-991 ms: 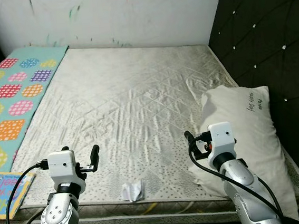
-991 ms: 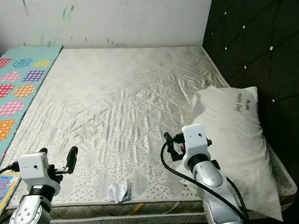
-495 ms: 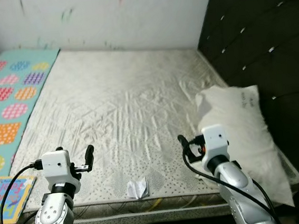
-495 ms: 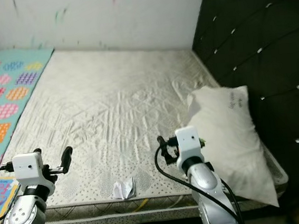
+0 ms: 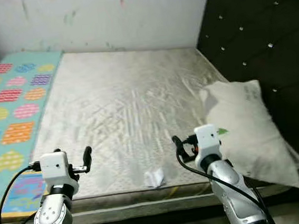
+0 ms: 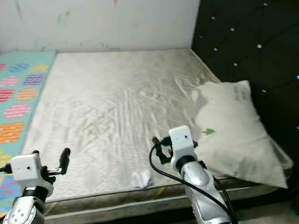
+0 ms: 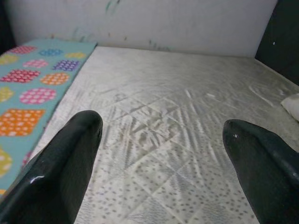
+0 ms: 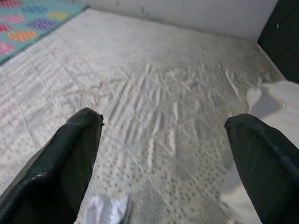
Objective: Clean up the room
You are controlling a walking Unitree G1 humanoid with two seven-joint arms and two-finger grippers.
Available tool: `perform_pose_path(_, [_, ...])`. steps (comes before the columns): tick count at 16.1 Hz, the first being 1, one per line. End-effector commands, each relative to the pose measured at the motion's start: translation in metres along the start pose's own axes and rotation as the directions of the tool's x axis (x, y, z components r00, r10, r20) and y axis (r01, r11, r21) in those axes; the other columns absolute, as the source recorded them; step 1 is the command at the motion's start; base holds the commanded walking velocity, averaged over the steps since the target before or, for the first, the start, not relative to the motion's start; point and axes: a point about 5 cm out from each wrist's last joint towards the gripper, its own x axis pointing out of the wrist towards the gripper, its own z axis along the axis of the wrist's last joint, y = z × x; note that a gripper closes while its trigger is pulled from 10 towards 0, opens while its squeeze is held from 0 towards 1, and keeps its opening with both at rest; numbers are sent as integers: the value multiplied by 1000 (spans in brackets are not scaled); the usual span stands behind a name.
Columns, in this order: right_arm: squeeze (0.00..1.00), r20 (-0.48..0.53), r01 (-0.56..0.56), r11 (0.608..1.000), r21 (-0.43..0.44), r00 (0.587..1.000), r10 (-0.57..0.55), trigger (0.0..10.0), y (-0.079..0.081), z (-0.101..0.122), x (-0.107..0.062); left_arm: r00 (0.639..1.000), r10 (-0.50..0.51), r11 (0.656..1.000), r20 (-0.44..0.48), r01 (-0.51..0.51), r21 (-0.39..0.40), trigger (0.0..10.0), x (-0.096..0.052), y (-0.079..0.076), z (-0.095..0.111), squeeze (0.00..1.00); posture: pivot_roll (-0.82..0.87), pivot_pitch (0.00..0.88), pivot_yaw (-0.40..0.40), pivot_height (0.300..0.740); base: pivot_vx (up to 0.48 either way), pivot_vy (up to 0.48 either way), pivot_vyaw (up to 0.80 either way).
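Both grippers spread and empty at the mattress edge.
My left gripper (image 7: 159,140) and right gripper (image 8: 163,140) hover wide apart, holding nothing; the crumpled paper (image 5: 155,177) sits bottom centre on the mattress (image 5: 122,99), the pillow (image 5: 246,124) right, the patterned blanket (image 5: 11,104) left.

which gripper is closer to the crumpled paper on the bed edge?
Right. The right gripper hangs just beside the crumpled paper, slightly above it on its right. The left gripper sits clearly farther off, on the paper's left. Both have fingers open and hold nothing.
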Motion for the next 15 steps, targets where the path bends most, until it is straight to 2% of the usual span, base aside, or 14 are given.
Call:
perform_pose_path(1, [0, 7, 27, 1000, -14, 1000, -27, 10000, -10, 0, -2, 1000, -21, 1000, 20, 21, 2, 10000, 3, -9, 4, 0, -75, 0, -49, 740, 0, 0, 0])
perform_pose_path(3, [0, 16, 3, 1000, -4, 1000, -3, 10000, -7, 2, -1, 999, -25, 1000, 27, 24, 10, 10000, 4, -8, 5, 0, -82, 0, -41, 740, 0, 0, 0])
perform_pose_path(4, [0, 30, -15, 1000, -6, 999, 15, 10000, -6, 5, 0, 998, -53, 998, 28, 54, -23, 10000, 4, -10, 7, 0, -84, 0, -41, 740, 0, 0, 800])
perform_pose_path(6, [0, 32, 0, 1000, 0, 999, 0, 10000, -8, 5, 0, 997, -71, 997, 33, 72, -34, 10000, 4, -12, 8, 0, -88, 0, -39, 740, 124, 0, 797])
perform_pose_path(8, [0, 28, 23, 1000, 15, 999, -24, 10000, -11, 4, 0, 996, -77, 996, 35, 78, -47, 10000, 4, -13, 7, 0, -91, 0, -38, 740, 281, 0, 0])
perform_pose_path(11, [0, 23, 63, 997, -39, 998, -62, 10000, -15, 3, 0, 996, -86, 995, 38, 87, -54, 10000, 6, -14, 8, 0, -95, 0, -39, 740, 328, 0, 0])
perform_pose_path(15, [0, 32, 76, 996, -47, 997, -75, 10000, -15, 1, 0, 995, -89, 994, 35, 90, -54, 10000, 6, -14, 8, 0, -95, 0, -40, 740, 318, 0, 0])
